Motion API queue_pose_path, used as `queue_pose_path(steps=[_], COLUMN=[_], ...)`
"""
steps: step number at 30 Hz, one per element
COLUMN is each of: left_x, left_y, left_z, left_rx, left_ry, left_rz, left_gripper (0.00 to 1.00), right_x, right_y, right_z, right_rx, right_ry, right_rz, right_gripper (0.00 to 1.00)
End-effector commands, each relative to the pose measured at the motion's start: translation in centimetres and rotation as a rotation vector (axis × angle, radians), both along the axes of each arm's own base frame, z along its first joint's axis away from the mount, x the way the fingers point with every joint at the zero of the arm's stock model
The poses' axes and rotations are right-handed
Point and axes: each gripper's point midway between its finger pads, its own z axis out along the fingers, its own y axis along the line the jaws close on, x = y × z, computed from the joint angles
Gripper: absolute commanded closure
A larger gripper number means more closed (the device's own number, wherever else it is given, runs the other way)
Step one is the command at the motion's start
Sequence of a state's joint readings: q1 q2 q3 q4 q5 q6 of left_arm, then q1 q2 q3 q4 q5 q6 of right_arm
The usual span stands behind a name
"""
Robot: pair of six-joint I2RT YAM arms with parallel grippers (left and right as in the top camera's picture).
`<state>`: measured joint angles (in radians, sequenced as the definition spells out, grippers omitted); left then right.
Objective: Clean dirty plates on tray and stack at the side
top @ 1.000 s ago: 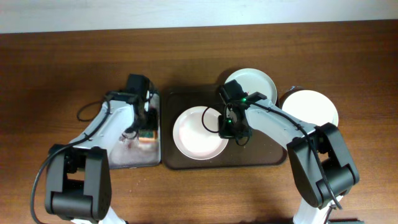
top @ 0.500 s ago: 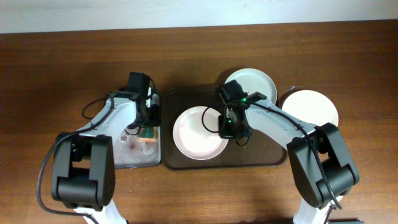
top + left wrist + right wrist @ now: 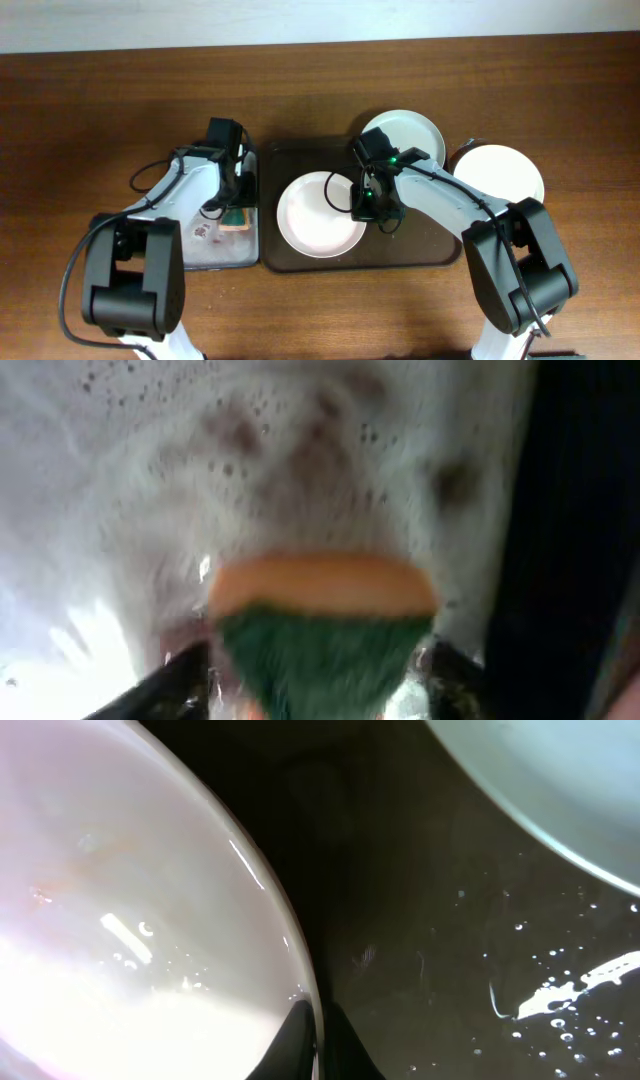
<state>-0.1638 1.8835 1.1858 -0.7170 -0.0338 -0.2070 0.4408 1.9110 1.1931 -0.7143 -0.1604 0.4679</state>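
From above, we see the big brown tray (image 3: 430, 240) in the middle of the table (image 3: 100, 100). A white plate (image 3: 315, 220) lies flat in the left part of it. A mint plate (image 3: 405, 132) sits at the far edge of the tray, hanging over the rim. A third plate (image 3: 500, 172) is off the tray, on the right side. The right gripper (image 3: 368, 208) is at the right rim of the white plate. The left gripper (image 3: 232, 205) is over the grey tray (image 3: 205, 250) on the left, right at the sponge (image 3: 237, 217). In the left wrist view, the orange and green sponge (image 3: 320, 620) sits between the two fingers (image 3: 170, 685), over the wet, spotty grey tray (image 3: 150, 480). We cannot tell if the fingers squeeze it or only stand beside it. In the right wrist view, the right gripper (image 3: 318, 1045) is pinched shut on the thin rim of the white plate (image 3: 120, 920). The mint plate (image 3: 560, 790) is near, at the far right, and water drops (image 3: 560, 980) shine on the dark tray (image 3: 400, 920). We think the plate could slip out, because the pinch is small and everything looks wet. If it tips while going up, it could bump the mint plate. We also see a faint pink mark on it, so it may get stacked dirty. And if the sponge is loose, the left arm could come up with nothing.
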Motion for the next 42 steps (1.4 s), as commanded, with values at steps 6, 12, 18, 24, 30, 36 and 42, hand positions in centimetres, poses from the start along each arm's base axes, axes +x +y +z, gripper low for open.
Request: queue_pose_path(steps=[6,12,18,24,30,36,42], left_x=[-1.5,-2.1,-2.0,-2.0,-2.0,-2.0,-2.0], left_y=[0.4,0.5,0.5,0.5,0.5,0.5,0.5], left_z=[3.8,3.7,3.7,3.7,3.7,3.7,3.7], left_rx=[0.006,0.009,0.009,0.010,0.010,0.010,0.010], left_ry=[-0.002,0.020,0.020,0.019,0.019,0.019,0.019], left_rz=[0.003,0.003,0.003,0.003,0.003,0.003,0.003], left_gripper=[0.33,0.31,0.28,0.24,0.18,0.11,0.11], right_x=[-0.3,-0.6,-0.9,1.8,2.8,3.0,3.4], right_y=[-0.9,-0.9,0.2,0.1,-3.2,-4.9,-4.0], right_z=[-0.7,-0.8,-0.5,4.7,8.3,11.4,15.5], right_rx=[-0.041,-0.045,-0.038,-0.048,-0.202,-0.358,-0.566], right_ry=[0.008,0.019,0.004,-0.167,-0.299,-0.412,-0.601], right_rz=[0.000,0.001,0.051,0.078,0.032,0.065,0.103], right_gripper=[0.86,0.84,0.96,0.96,0.96,0.96,0.96])
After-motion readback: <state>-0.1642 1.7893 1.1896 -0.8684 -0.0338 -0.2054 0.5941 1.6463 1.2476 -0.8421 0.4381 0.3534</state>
